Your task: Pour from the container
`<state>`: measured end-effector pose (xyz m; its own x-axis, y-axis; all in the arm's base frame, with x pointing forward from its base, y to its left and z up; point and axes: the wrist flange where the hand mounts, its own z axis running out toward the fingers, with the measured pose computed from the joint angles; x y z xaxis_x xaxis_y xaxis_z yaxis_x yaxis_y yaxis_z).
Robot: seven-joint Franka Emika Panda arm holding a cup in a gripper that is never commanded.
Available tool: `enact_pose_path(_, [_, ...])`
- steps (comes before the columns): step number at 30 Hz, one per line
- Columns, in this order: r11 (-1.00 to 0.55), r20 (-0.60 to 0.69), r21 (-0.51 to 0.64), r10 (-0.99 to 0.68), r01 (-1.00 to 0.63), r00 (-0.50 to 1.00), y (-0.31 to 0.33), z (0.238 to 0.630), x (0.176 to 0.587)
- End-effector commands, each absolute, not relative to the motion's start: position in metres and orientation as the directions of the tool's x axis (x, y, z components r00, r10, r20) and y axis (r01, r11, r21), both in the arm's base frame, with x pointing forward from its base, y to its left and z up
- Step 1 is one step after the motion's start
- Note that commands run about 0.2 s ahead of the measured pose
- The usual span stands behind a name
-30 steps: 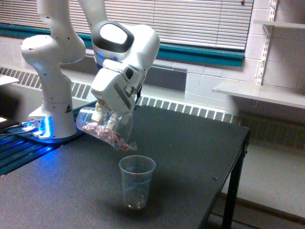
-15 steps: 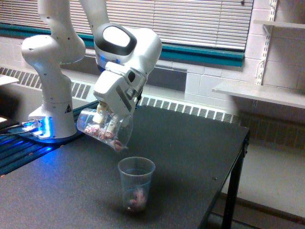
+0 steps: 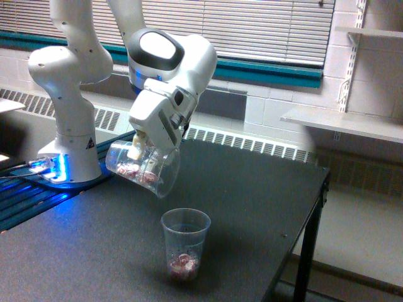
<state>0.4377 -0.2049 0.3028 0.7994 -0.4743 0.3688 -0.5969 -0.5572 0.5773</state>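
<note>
One white robot arm [image 3: 170,69] reaches over the dark table [image 3: 252,189], its gripper [image 3: 143,151] clamped on the container [image 3: 143,168]. That wide clear cup sits between the jaws, tipped mouth-down toward the exterior view's right, with pink and white pieces inside. Below and right of the jaws stands a smaller cup [image 3: 185,244], upright, pieces at its bottom.

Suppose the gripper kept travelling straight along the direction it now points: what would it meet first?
The gripper points down and slightly towards the exterior view's left, clamped on the tilted container. Continuing that way, the container would probably meet the black table first, left of the small cup, though depth is uncertain.
</note>
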Motion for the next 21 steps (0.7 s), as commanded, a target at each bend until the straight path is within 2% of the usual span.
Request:
enact_pose_path(1, [-0.571,0.346,0.611,-0.43,-0.548,0.834,-0.2,0.3054,0.443])
enact_pose_path(21, [-0.569,0.296,0.674,-0.377,-0.472,0.878,-0.1922,0.3142,0.4515])
